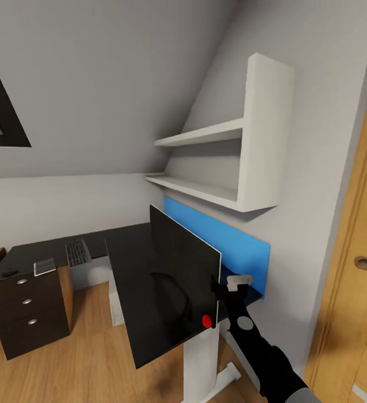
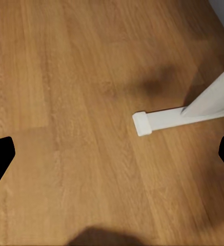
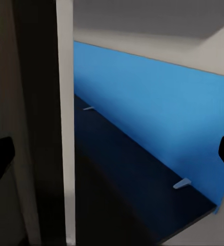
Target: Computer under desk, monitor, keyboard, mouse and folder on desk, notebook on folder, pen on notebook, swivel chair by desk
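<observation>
Two arms belong to this robot, and the right one reaches up from the lower right of the head view, its tool (image 1: 226,291) at the right edge of the monitor (image 1: 183,274), near that screen's red dot; the fingertips spread on either side of the edge, and whether they pinch it I cannot tell. That black screen stands tilted on the near wing of the black L-shaped worktop (image 1: 127,246), which rests on a white pedestal leg (image 1: 200,364). Behind the screen a blue panel (image 1: 228,240) lines the wall beneath white wall shelves (image 1: 228,168). On the far wing lies the keyboard (image 1: 77,252), beside a small grey device (image 1: 44,266), above black drawers (image 1: 29,308) with round silver knobs. From the left wrist view, the left tool (image 2: 112,154) hangs released over the wooden floor (image 2: 65,77), near the white foot (image 2: 158,120) of the leg.
</observation>
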Controlling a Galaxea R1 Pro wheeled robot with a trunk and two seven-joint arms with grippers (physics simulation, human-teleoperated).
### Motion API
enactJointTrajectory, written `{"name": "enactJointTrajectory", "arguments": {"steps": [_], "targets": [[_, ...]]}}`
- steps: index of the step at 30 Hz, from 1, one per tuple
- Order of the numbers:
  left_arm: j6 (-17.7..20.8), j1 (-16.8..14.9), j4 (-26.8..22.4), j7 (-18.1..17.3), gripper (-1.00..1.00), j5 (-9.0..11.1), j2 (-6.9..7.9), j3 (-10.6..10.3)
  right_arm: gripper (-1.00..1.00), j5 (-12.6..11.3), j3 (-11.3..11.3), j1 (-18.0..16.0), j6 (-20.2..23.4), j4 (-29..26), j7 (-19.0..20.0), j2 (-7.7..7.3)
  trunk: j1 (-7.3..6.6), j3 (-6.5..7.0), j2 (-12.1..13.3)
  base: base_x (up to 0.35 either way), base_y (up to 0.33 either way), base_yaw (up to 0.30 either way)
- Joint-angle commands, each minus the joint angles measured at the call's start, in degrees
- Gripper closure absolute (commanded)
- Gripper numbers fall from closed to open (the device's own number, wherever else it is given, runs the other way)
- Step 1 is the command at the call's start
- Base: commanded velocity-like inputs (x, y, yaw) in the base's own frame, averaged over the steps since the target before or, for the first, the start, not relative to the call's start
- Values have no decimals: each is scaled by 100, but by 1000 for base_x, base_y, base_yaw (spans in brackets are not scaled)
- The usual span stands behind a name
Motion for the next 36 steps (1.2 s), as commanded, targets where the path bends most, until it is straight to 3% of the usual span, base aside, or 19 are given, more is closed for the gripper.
{"name": "enactJointTrajectory", "arguments": {"steps": [1, 25, 36], "targets": [[-23, -1, 0, 13, -100, 50, 5, -48, -100, -60, 20, -4, -4, 11, -36, -1, 1, 4, -2, 0, 0, -124], [-21, -1, 0, 13, -100, 59, 5, -48, -100, -61, 20, -4, -7, 74, -38, 4, 1, 119, -2, 0, 0, -122], [-21, -1, 0, 13, -100, 59, 5, -48, -100, -65, 23, -4, -12, 89, -27, 8, 1, 131, -2, -3, -3, -29]]}}
